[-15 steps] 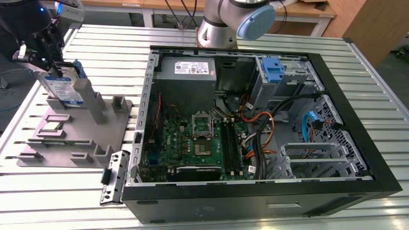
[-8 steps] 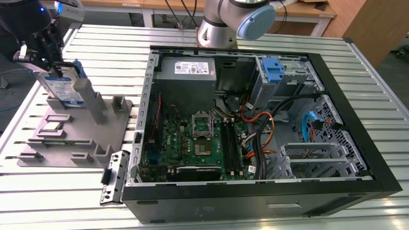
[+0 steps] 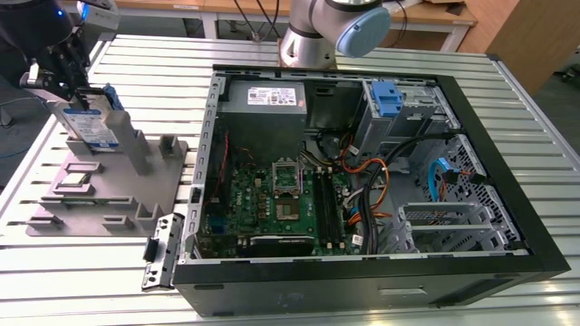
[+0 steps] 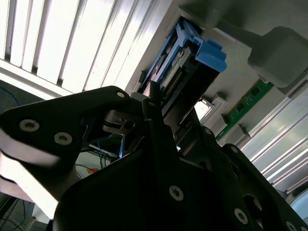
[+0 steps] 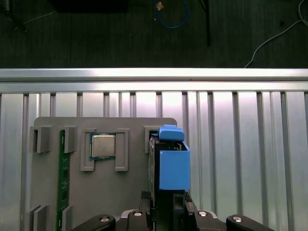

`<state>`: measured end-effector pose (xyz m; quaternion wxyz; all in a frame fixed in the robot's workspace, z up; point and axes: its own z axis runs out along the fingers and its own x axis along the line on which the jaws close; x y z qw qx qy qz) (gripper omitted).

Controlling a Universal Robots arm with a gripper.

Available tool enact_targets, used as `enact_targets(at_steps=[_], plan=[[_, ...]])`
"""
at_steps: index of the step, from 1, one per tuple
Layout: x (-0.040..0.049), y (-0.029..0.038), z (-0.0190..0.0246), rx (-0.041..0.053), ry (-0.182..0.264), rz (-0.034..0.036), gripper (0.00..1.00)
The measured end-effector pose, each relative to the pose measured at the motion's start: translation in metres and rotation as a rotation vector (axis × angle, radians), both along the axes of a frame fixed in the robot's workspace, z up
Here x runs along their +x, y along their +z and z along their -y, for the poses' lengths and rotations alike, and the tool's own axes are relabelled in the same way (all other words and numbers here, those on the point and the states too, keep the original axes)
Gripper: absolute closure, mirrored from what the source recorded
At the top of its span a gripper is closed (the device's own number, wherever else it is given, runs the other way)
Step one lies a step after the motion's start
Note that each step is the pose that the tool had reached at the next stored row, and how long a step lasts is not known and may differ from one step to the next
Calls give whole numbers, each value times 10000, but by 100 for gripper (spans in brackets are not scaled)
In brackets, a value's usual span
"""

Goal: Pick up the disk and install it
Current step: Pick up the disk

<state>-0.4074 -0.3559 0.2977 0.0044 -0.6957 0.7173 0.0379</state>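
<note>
One disk (image 3: 94, 129), one grey fixture (image 3: 54, 219), one processor chip (image 5: 103, 146), one green memory stick (image 5: 62, 178), one open computer case (image 3: 363, 293), one power supply box (image 3: 265, 100), one robot arm (image 3: 313, 41), one slatted surface (image 3: 91, 285).

Slatted table (image 3: 272, 51) carries fixture tray (image 3: 100, 217) at the exterior view's left, open computer case (image 3: 363, 292) to its right, arm base (image 3: 308, 41) behind the case; disk (image 3: 91, 125) stands on the tray's far end, gripper (image 3: 80, 98) on top of it; power supply (image 3: 265, 98) in the case's far corner, motherboard (image 3: 263, 204) in front of it

Slatted metal table (image 3: 81, 272), wooden desks (image 3: 435, 17) behind, dark floor (image 5: 96, 33).
</note>
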Motion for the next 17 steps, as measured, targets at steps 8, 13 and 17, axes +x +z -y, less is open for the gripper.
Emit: enact_targets(at_steps=[8, 13, 17], plan=[[0, -1, 0, 0, -241, 0, 65], [0, 65, 0, 0, -242, 1, 65], [0, 195, 0, 0, -242, 0, 65]])
